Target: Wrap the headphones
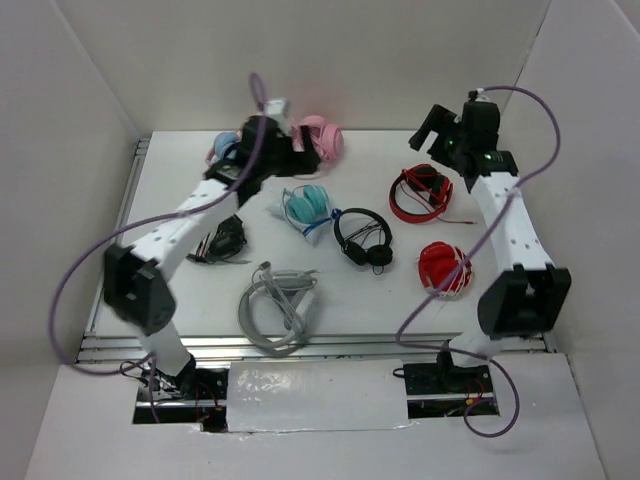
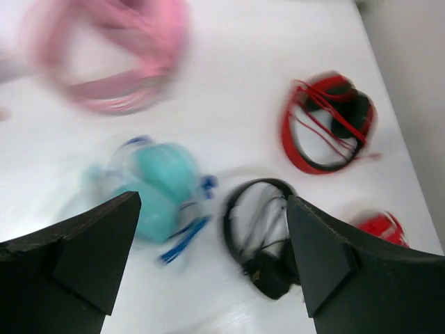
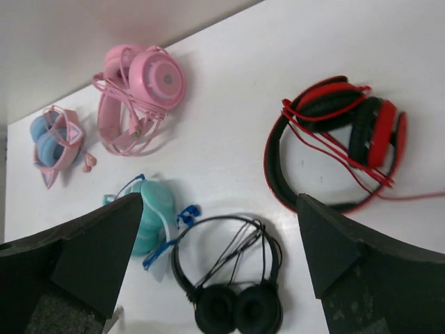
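The headphones (image 1: 421, 192) lie flat on the table at the back right: red cups, black pads, red-and-black headband, with thin red cable looped across the band and a loose end trailing right. They also show in the right wrist view (image 3: 334, 142) and, blurred, in the left wrist view (image 2: 327, 122). My right gripper (image 1: 432, 125) hangs open and empty above and behind them. My left gripper (image 1: 296, 142) is open and empty at the back centre-left, well left of them.
Pink headphones (image 1: 322, 137), a pink-and-blue pair (image 1: 222, 146), teal headphones (image 1: 308, 206), a black on-ear pair (image 1: 362, 238), a compact red pair with whitish cord (image 1: 444, 268), grey headphones (image 1: 278, 308) and a dark bundle (image 1: 226, 240) lie around. White walls enclose the table.
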